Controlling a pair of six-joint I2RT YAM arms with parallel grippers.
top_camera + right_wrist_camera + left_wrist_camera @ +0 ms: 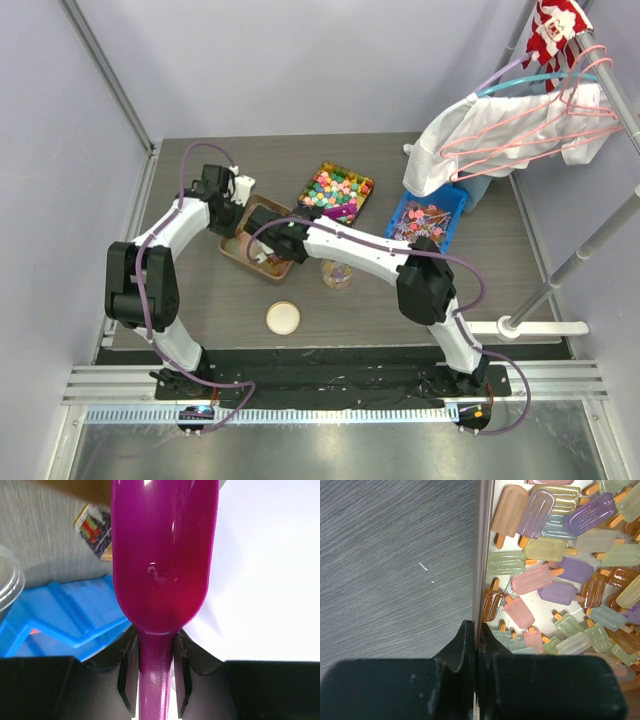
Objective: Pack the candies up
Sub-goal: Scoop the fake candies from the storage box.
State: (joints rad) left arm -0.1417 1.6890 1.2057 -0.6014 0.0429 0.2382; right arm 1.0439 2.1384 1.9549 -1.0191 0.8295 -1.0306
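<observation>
The candies (546,578) are small soft popsicle-shaped pieces in orange, pink, purple, green and pale tones. They fill a brown metal tray (232,254). My left gripper (479,630) is shut on the tray's thin rim (480,550), one finger inside and one outside; in the top view it (238,205) sits at the tray's far left corner. My right gripper (156,632) is shut on the handle of a magenta scoop (162,555), whose bowl shows no candy. In the top view it (272,250) hovers over the tray.
A clear cup (337,273) stands right of the brown tray, and its round lid (283,318) lies nearer me. A tin of bright candies (336,192) and a blue bin (428,220) sit at the back. White clothes (480,135) hang at the right.
</observation>
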